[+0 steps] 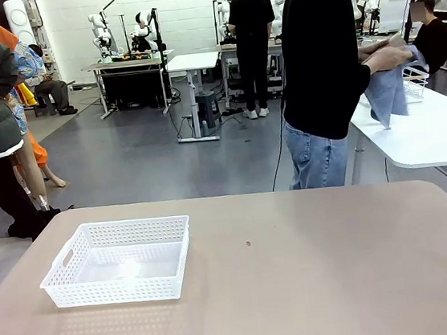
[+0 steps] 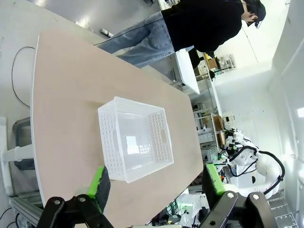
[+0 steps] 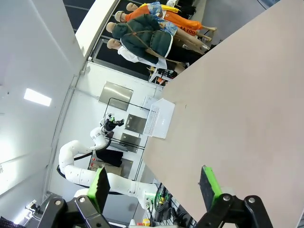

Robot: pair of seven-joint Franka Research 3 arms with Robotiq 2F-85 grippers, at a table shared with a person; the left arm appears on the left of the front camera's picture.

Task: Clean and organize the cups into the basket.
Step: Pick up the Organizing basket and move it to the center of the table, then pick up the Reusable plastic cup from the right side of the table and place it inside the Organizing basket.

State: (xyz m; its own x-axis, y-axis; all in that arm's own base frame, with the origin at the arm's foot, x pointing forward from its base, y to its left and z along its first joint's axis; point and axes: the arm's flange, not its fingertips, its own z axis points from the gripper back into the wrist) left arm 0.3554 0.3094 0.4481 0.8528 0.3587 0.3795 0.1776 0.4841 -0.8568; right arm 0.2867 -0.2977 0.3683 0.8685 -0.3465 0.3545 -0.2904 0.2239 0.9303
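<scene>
The white lattice basket (image 1: 118, 261) stands empty on the left part of the beige table (image 1: 316, 270). In the left wrist view the basket (image 2: 135, 140) lies just beyond my open left gripper (image 2: 156, 184), whose green-padded fingers (image 2: 99, 183) have nothing between them. High above the table, my right gripper (image 3: 154, 185) is open too and holds nothing, with the basket (image 3: 159, 118) small and far off. The cups are out of view. At the far side a person (image 1: 321, 67) stands turned to the right and holds a blue cloth (image 1: 389, 92) in both hands.
A second white table (image 1: 437, 131) stands to the right behind the person, with a wire basket (image 1: 416, 81) on it. The beige table's right half (image 1: 366, 281) is bare. My left arm (image 3: 69, 172) shows far off in the right wrist view.
</scene>
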